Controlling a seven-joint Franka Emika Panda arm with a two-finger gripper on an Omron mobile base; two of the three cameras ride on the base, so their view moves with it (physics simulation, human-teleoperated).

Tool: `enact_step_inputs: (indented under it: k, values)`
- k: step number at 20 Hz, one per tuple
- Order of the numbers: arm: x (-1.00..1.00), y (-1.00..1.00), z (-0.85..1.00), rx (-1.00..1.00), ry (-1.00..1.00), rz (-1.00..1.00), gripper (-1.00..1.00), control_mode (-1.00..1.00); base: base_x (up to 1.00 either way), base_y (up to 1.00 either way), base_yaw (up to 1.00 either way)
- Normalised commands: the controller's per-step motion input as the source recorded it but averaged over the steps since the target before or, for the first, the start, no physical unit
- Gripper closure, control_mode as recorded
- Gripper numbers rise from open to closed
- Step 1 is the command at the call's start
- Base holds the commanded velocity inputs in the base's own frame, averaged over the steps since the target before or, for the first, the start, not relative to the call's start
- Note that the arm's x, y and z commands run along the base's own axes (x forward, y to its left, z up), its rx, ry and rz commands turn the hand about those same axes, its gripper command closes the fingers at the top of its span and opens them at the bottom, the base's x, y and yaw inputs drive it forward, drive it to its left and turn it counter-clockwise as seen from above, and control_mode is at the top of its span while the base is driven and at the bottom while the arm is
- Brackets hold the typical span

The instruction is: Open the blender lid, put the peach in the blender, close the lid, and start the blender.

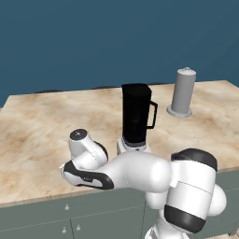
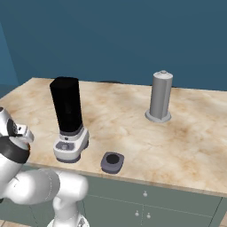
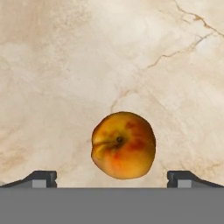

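Peach point(image 3: 124, 145), small, round, orange-yellow with red blush, lying on beige marble counter point(image 3: 65, 65), centred between gripper point(image 3: 112, 178) tips, touched by neither. Dark fingertips point(image 3: 41, 178) spread wide, one each side, holding nothing. Tall black blender point(image 2: 67, 124) jar with side handle upright on white-grey button base near counter's front edge, top uncovered. Dark grey rounded-square lid point(image 2: 112, 162) with black knob flat on counter just beside base. Plain grey cylinder point(image 2: 159, 96) well apart behind.
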Motion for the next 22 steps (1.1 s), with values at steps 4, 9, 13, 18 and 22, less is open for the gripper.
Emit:
enact_step_inputs:
  k: [4, 9, 13, 18, 22]
  values:
    - [0.02, -0.02, -0.07, 0.00, -0.01, 0.00, -1.00, -1.00, 0.00, 0.00, 0.00]
    - [0.01, 0.00, -0.15, 0.00, -0.01, 0.00, -1.00, -1.00, 0.00, 0.00, 0.00]
    - [0.00, 0.00, -0.11, 0.00, -0.01, 0.00, -1.00, -1.00, 0.00, 0.00, 0.00]
    - [0.09, 0.00, -0.07, 0.00, -0.01, 0.00, -1.00, -1.00, 0.00, 0.00, 0.00]
    - [0.10, 0.00, -0.06, 0.00, 0.00, 0.00, -1.00, -1.00, 0.00, 0.00, 0.00]
